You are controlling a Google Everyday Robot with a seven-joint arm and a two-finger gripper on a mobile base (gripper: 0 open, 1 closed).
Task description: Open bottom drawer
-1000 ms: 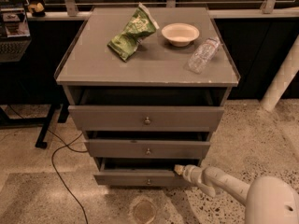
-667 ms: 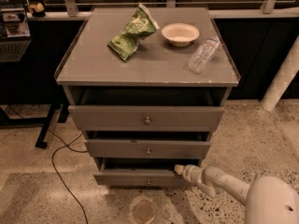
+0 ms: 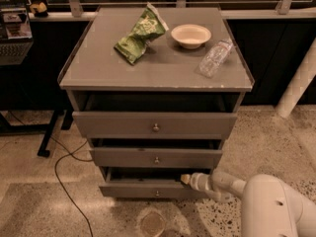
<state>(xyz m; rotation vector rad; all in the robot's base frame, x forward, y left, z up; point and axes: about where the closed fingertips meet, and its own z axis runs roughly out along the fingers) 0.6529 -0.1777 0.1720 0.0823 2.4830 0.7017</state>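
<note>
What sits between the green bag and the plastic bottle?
A white bowl, in the camera view; the gripper is down at the top edge of the bottom drawer.

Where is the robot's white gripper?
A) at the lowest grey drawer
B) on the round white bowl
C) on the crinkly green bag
A: the white gripper is at the top right edge of the narrow grey bottom drawer, which has a small round metal knob.

Atop the counter [image 3: 148, 75]: chip bag [image 3: 139, 33] at 11 o'clock, bowl [image 3: 190, 35] at 1 o'clock just right of it, bottle [image 3: 215, 58] at 3 o'clock near the edge. Beneath, stacked downward: top drawer [image 3: 118, 125], middle drawer [image 3: 123, 158], bottom drawer [image 3: 128, 189]. At the bottom drawer's upper right corner, 4 o'clock of the cabinet: end effector [image 3: 186, 179]. On the floor at 8 o'clock: cable [image 3: 55, 166].
</note>
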